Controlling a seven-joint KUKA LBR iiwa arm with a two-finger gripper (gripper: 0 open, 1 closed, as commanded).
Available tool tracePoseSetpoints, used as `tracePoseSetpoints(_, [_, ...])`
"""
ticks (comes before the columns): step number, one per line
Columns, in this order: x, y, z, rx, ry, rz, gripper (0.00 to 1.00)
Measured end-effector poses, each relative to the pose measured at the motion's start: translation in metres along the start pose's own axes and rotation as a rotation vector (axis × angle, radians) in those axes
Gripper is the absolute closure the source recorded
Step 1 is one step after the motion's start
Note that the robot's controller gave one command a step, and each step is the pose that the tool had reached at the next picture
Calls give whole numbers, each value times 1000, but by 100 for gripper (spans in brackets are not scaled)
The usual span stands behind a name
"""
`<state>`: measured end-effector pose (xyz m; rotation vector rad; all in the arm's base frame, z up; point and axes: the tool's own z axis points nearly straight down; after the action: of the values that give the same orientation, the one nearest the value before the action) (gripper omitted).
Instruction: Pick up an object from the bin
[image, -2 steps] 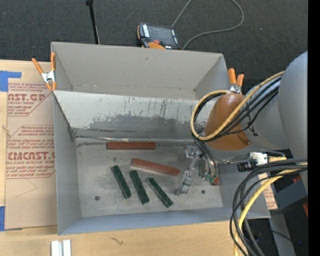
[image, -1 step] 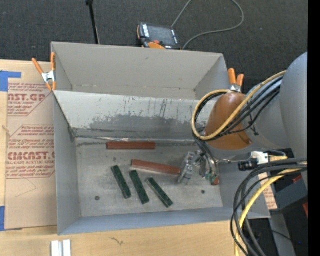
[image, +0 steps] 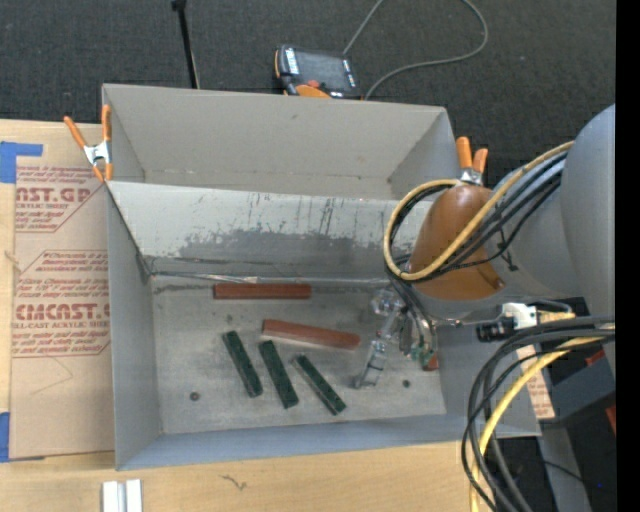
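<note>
Grey bin (image: 190, 345): two brown bars (image: 262, 291), three green bars (image: 278, 373)

Light even, moderately bright, from above. In the grey metal bin (image: 133, 350) far wall pale, floor darker along its far edge. Short soft shadows hug three dark green bars (image: 278, 375). Dull sheen on orange wrist cover (image: 458, 232). Dark carpet (image: 560, 60) beyond: dim.

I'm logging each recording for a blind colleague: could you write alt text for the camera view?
The arm's pincer hangs in the right part of a grey metal bin, just right of a slanted reddish-brown bar and near the rightmost of three dark green bars. A second reddish-brown bar lies further back, by the rear wall.
</note>
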<state>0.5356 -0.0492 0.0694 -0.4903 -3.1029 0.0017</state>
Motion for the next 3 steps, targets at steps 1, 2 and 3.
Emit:
tracePoseSetpoints(1, [-39,10,-61,-1,-9,-388,0])
tracePoseSetpoints(2, [-19,34,3,-3,5,-393,0])
tracePoseSetpoints(3, [-22,33,-1,-2,-3,-391,100])
